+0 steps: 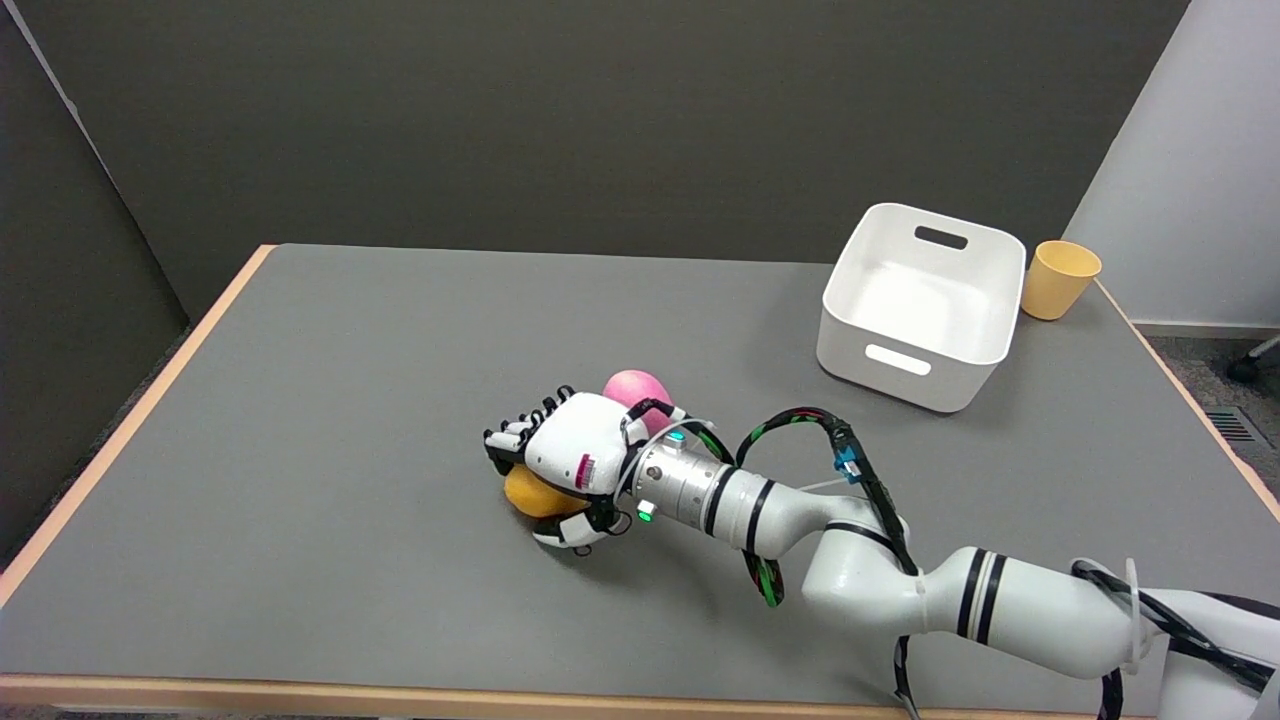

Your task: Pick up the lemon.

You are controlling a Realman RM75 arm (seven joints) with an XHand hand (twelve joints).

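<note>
The lemon (533, 494), yellow-orange, is near the middle front of the grey table (330, 420). My right hand (565, 465) sits over it from the right, fingers curled down over its far side and the thumb tucked under its near side, so the hand grips it. Most of the lemon is hidden under the palm. I cannot tell whether the lemon has left the table.
A pink round fruit (636, 388) lies just behind the wrist. A white bin (920, 305) stands at the back right, with a yellow cup (1058, 278) beside it near the table's right edge.
</note>
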